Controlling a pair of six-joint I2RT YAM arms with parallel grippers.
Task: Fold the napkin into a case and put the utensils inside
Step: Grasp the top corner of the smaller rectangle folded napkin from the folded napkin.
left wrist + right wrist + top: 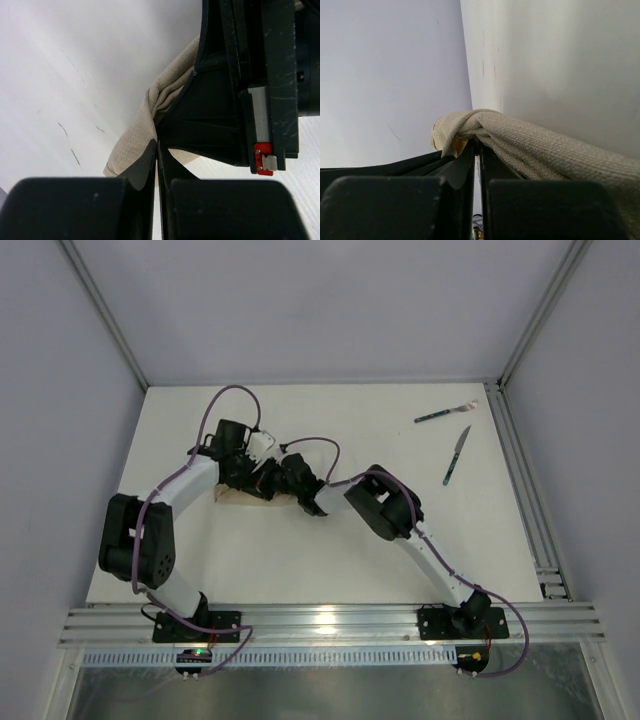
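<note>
Near the left-centre of the surface, under both wrists, lies the napkin. It is bunched and mostly hidden by the arms in the top view, where only a beige strip shows. The right end effector is closed. Its own camera shows a gathered fold of cloth coming out right at the tips, so I judge that it grips the napkin. The left end effector is closed too, with its tips at a rolled edge of the cloth and just beside the right one. Whether a layer is really caught between its jaws, I cannot tell. The fork and the knife lie well apart from all this, near the far right corner, and do not touch each other. In my judgement no case is formed yet, and the work is at the folding step.

Several things could go wrong from here. The two end effectors are very close, so a small sideways move may knock one against the other or tangle the cables above them. If the left one holds nothing, a pull will drag the cloth from one point only and give a twisted roll, not a flat fold. The right grip seems to take several layers together, so lifting may undo the folds below. Soft cloth can also slip out of closed tips.
</note>
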